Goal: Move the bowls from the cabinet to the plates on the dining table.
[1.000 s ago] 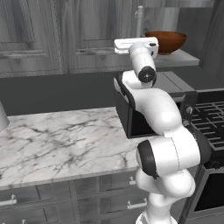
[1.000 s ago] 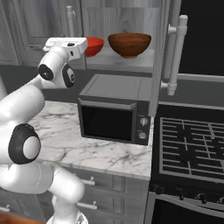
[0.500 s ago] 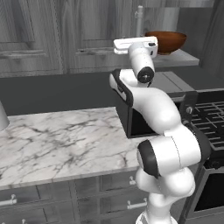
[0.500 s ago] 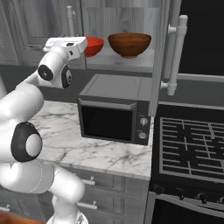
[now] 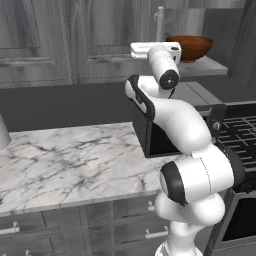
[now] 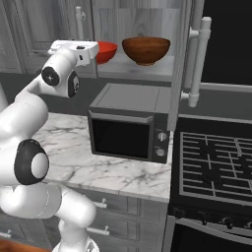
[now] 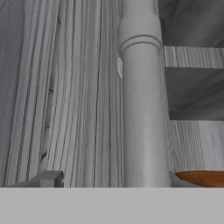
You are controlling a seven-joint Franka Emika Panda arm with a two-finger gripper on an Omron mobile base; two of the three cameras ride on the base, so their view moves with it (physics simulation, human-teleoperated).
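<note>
The cabinet's grey shelf [image 6: 142,73] holds a glossy red bowl [image 6: 108,50] on the left and a dark brown bowl [image 6: 146,48] [image 5: 192,46] on the right. My gripper [image 6: 92,53] [image 5: 175,50] lies level at shelf height, in front of the closed door's bar handle. The hand hides its fingers in both base views. In the hand view my gripper [image 7: 111,181] has its tips wide apart at the bottom edge. The closed door's bar handle [image 7: 142,109] stands close ahead, and the brown bowl's rim [image 7: 202,178] sits at the lower right. The plates and the dining table are out of view.
A black microwave [image 6: 130,130] stands on the marble counter [image 5: 65,160] directly under the shelf. The stove [image 6: 216,167] is to its right. The cabinet's right door hangs open, its long handle [image 6: 197,59] sticking out beside the brown bowl.
The arm's elbow has shifted slightly. The hand stays in front of the closed door's handle, and both bowls rest where they were.
</note>
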